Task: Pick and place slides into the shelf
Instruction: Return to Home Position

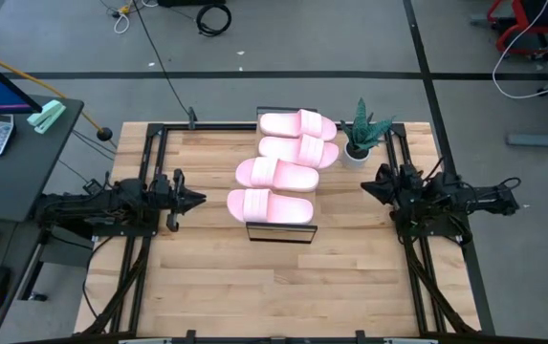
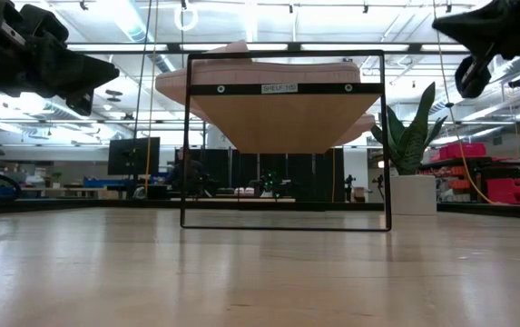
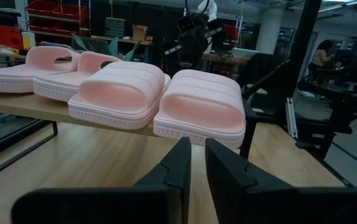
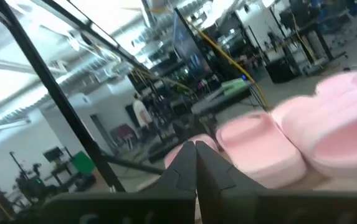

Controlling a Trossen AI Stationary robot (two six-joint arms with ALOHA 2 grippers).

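- Slides (image 1: 283, 162) filled the shelf (image 2: 282, 118), so I held nothing.
- My left gripper (image 1: 197, 200), by the table's (image 1: 254, 287) left edge, was barely open.
- My right gripper (image 1: 367, 186), by its right edge, was shut.

Matt foam slides (image 3: 200, 102), light-wood shelf (image 2: 282, 123), black metal frame (image 2: 241, 89)

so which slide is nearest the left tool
The end slide farthest from the plant, right across from the left tool; the rest sit farther up the row.

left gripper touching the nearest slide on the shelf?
Apart. The high view shows bare tabletop between the left gripper and the nearest slide.
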